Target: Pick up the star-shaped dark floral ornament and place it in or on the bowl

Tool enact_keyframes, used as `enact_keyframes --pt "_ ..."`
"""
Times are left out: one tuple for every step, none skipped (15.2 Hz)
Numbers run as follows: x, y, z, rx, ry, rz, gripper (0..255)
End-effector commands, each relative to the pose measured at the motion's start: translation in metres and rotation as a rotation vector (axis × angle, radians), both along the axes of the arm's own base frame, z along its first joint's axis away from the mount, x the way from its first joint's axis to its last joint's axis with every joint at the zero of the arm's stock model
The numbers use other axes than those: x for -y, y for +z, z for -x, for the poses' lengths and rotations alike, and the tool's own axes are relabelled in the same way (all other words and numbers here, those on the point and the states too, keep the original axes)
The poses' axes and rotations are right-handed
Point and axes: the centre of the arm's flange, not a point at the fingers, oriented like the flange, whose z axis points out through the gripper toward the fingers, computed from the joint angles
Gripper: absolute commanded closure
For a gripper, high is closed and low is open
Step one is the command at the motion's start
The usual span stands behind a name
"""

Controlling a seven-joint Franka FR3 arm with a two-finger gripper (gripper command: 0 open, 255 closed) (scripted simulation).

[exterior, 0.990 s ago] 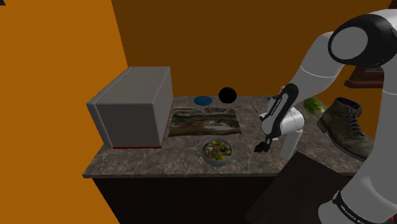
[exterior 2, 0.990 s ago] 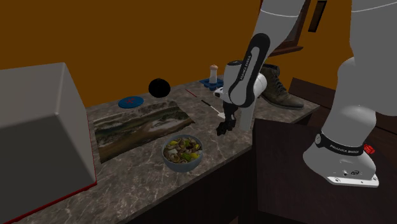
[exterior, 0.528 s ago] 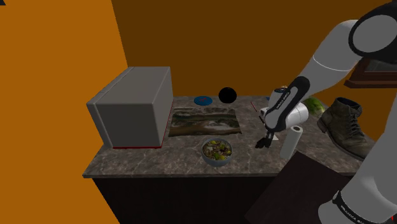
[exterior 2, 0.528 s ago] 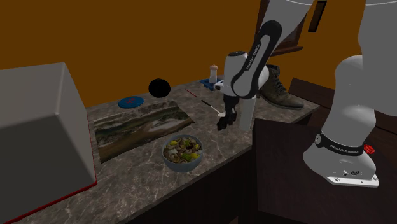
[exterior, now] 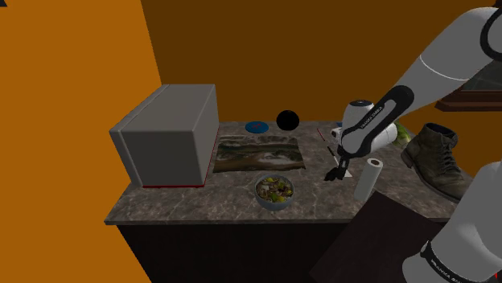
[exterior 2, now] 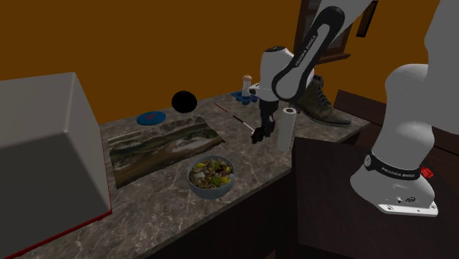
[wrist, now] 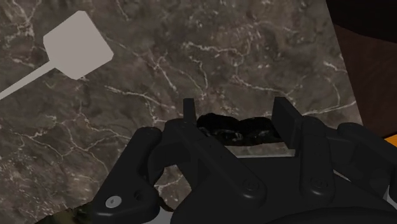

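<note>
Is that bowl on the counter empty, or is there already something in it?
Not empty. The bowl holds a heap of yellowish, green and brown pieces, reaching about up to its rim.

The ornament is a flat, nearly black piece with a faint floral pattern and lobed edges. It sits crosswise between the two fingers of the pincer, spanning the gap from one to the other, above the marbled worktop. The bowl is round and grey-blue, upright, heaped with yellow and green bits. It stands near the worktop's near edge, to the left of the ornament in the shoulder view and apart from it.
</note>
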Motion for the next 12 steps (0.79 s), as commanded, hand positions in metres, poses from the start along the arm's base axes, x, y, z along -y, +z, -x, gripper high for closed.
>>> enact_keyframes --pt "-0.001 0.011 0.0 -0.001 0.001 0.001 255" --pt "-0.001 0.017 0.0 -0.001 0.001 0.001 255" --pt "-0.001 0.022 0.0 -0.001 0.001 0.001 255" --pt "-0.001 0.027 0.0 -0.001 0.001 0.001 255" --pt "-0.001 0.032 0.0 -0.001 0.001 0.001 255" --pt "-0.001 0.036 0.0 -0.001 0.001 0.001 255" --pt "-0.012 0.036 -0.006 -0.001 0.001 0.001 255" --pt "-0.024 0.036 -0.012 -0.001 0.001 0.001 255" --pt "-0.036 0.037 -0.018 -0.001 0.001 0.001 255" --pt "-0.048 0.037 -0.024 -0.001 0.001 0.001 255" --pt "-0.059 0.037 -0.03 -0.001 0.001 0.001 255" --pt "-0.071 0.037 -0.036 -0.001 0.001 0.001 255"
